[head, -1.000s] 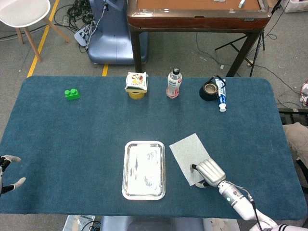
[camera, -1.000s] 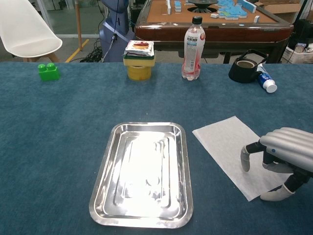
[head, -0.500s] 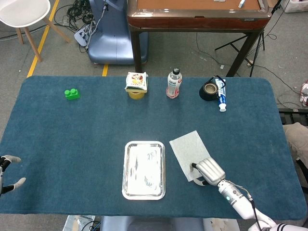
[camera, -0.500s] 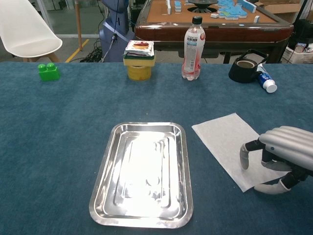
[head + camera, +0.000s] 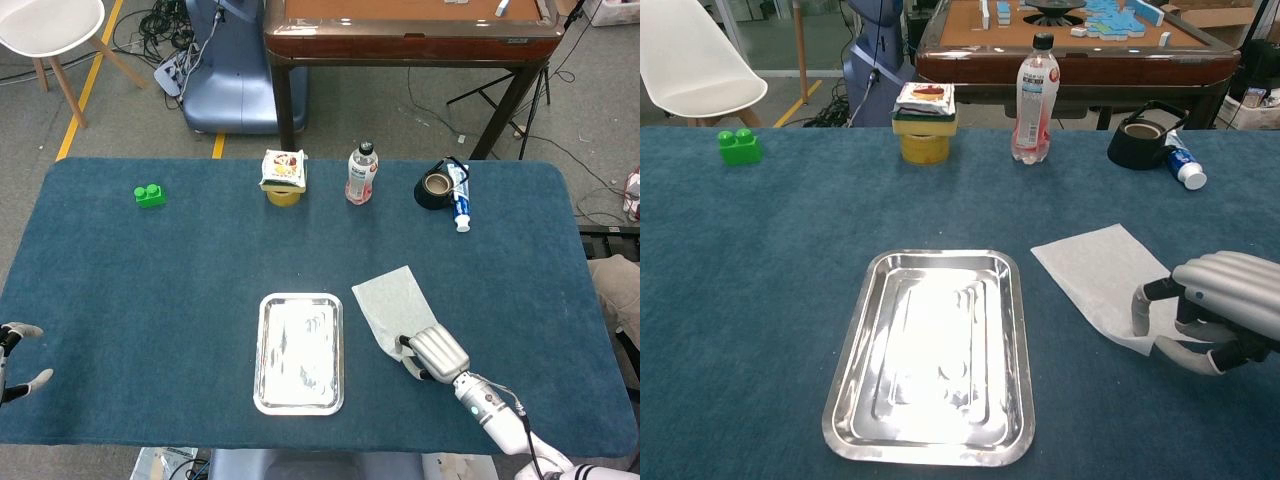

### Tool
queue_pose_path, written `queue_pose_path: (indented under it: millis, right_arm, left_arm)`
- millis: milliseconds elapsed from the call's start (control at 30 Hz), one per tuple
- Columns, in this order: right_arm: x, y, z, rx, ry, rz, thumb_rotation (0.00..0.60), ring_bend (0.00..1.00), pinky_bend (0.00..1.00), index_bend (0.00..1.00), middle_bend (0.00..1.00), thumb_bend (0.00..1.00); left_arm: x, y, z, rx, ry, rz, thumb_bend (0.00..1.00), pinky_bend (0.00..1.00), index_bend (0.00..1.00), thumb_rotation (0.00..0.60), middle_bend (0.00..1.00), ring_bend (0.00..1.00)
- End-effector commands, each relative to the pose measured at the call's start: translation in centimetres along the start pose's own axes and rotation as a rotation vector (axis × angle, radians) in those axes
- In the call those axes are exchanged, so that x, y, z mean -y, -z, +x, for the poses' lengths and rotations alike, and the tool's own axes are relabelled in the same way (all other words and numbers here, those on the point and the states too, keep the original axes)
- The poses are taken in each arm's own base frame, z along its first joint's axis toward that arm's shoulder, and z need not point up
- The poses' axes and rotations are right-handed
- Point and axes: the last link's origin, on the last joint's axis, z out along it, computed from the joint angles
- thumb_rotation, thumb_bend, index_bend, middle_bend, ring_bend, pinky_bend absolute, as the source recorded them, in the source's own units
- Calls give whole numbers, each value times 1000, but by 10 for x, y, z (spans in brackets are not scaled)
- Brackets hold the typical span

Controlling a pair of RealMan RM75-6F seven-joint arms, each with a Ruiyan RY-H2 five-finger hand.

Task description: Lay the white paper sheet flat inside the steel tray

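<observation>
Table: dark blue carpet-like cloth (image 5: 180, 290) covers the whole work surface in front of you; grey floor and a brown wooden table (image 5: 410, 25) lie beyond its far edge.
Tray: your rectangular shiny steel tray (image 5: 298, 353) (image 5: 932, 357) lies flat near the front edge of the cloth, holding nothing.
Paper: the thin white paper sheet (image 5: 392, 302) (image 5: 1095, 277) lies on the cloth just right of the tray, apart from it, its near corner caught under your right hand.
Right hand: your silver right hand (image 5: 432, 354) (image 5: 1215, 310) sits at the sheet's near corner, right of the tray, fingers curled down and thumb below, pinching the paper's edge between them.
Left hand: your left hand (image 5: 18, 358) shows only as pale fingertips at the frame edge, far left of the tray; they lie apart with nothing between them.
Brick: a small green plastic building brick (image 5: 150, 195) (image 5: 739, 146) rests far back and left of the tray.
Cup: a yellow tub with a white printed packet on top (image 5: 284, 176) (image 5: 924, 122) stands straight behind the tray at the far edge.
Bottle: a clear plastic bottle of pink drink (image 5: 361, 174) (image 5: 1035, 98) stands upright just right of that tub.
Tape and tube: a black tape roll (image 5: 435, 188) (image 5: 1139, 142) lies back and right of the tray, with a blue and white tube (image 5: 458, 196) (image 5: 1180, 165) touching its right side.
</observation>
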Motion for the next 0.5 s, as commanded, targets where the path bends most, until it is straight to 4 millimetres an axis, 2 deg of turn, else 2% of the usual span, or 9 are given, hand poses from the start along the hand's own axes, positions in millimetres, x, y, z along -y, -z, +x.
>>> queue_pose_path:
  millis: [33, 233, 500]
  right_arm:
    - [-1, 0, 3, -10, -7, -7, 600, 1000, 1000, 481, 1000, 519]
    - [-5, -1, 15, -45, -23, -30, 600, 1000, 1000, 522, 1000, 528]
    - [-5, -10, 40, -133, -26, -57, 600, 1000, 1000, 570, 1000, 539]
  left_arm:
    - [0, 0, 0, 1, 0, 0, 12, 472, 410, 600, 381, 314]
    - [0, 0, -1, 3, 0, -1, 11, 472, 410, 600, 381, 314]
    - [0, 0, -1, 5, -1, 0, 11, 472, 409, 600, 381, 314]
